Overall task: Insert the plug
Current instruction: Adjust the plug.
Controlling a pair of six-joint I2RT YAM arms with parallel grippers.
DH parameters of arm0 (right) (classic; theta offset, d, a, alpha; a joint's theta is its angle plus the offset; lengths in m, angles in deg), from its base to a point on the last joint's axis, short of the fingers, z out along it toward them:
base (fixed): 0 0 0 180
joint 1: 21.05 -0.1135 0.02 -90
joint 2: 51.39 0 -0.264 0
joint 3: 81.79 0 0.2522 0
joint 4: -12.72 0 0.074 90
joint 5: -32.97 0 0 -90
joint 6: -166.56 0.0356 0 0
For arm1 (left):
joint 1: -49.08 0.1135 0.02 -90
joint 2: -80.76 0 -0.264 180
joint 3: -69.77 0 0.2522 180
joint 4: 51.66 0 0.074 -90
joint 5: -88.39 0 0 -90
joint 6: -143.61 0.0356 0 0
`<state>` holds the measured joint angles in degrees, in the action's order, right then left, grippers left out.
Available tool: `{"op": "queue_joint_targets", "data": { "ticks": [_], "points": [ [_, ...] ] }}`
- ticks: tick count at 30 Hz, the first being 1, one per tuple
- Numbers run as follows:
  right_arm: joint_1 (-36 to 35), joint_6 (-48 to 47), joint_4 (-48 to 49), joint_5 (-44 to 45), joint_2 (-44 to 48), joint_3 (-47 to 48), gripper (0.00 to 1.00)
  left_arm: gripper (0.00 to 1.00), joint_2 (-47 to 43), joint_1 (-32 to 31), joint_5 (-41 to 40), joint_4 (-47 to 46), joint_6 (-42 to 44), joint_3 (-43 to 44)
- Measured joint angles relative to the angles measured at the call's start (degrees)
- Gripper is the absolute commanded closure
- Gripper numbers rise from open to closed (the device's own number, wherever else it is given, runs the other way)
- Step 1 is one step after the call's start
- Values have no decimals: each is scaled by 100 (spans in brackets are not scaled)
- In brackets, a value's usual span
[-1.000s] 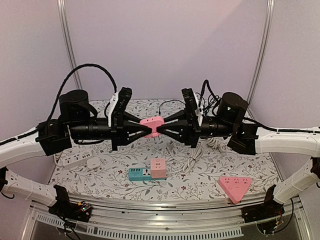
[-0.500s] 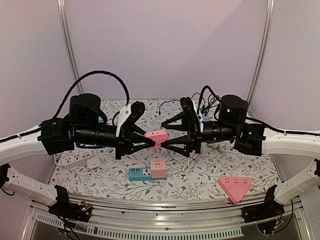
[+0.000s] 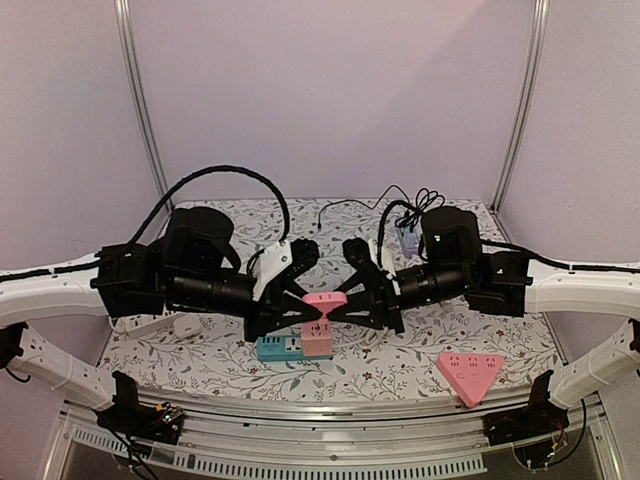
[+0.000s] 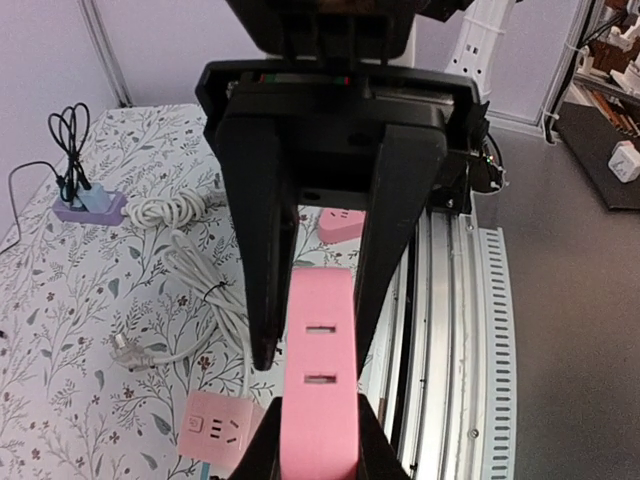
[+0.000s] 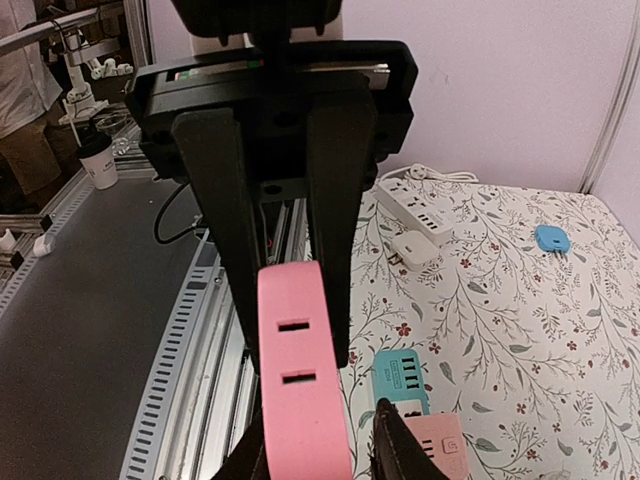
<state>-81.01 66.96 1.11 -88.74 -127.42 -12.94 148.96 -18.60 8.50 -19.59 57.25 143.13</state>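
Nearest us, the flat pink triangular socket (image 3: 469, 375) lies on the flower-printed table cover (image 3: 400, 350) just where it lay a second ago, and so do the teal power strip (image 3: 277, 347) and the pink cube socket (image 3: 317, 338) touching its right end. The change hangs above that cube: the pink plug adapter (image 3: 324, 300), which we saw higher and further back, has come down and toward the near edge with both arms. The left gripper (image 3: 304, 306) clamps it from one end and the right gripper (image 3: 346, 308) is closing on the other, their black wedge-shaped fingers around its smooth matte plastic. It is a rounded triangle, broad side up and narrow end down toward the cube, with its long axis running level from one gripper to the other. In the wrist views we see a slim edge face with two slots. It does not touch the cube. Further back lie a white power strip (image 5: 425, 208) with a small white adapter (image 5: 413, 247) beside it, a coiled white cable (image 4: 200, 290), and a purple strip (image 3: 407, 238) with black leads at the far edge
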Motion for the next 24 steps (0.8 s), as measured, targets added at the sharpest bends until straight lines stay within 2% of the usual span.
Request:
{"op": "queue_joint_targets", "data": {
  "ticks": [2,3,5,6,8,9,10,12,15,18,24],
  "points": [
    [-4,-4,-59,-17,0,0,96,100,92,-31,-92,59,26,50],
    [-9,-48,-109,-31,0,0,100,100,120,-44,-83,96,42,66],
    [-13,-127,-177,-131,0,0,100,100,127,-79,-79,170,59,81],
    [-22,-173,-192,-151,0,0,100,93,125,-98,-85,179,68,87],
    [-28,-205,-208,-157,2,0,100,55,122,-118,-120,192,79,90],
    [-31,-219,-210,-149,2,0,100,44,116,-125,-144,181,96,83],
    [-31,-214,-210,-107,11,0,100,36,94,-138,-219,116,96,35],
    [-33,-225,-245,-26,22,0,100,36,-31,-153,-398,-74,120,-162],
    [-31,-299,-275,52,33,0,100,41,-380,-155,-651,-354,133,-614],
    [-4,-422,-306,107,28,0,100,42,-741,-157,-914,-688,166,-1102],
    [153,-627,-310,39,-240,87,100,41,-706,-157,-1126,-1294,400,-1550]
  ]
}}
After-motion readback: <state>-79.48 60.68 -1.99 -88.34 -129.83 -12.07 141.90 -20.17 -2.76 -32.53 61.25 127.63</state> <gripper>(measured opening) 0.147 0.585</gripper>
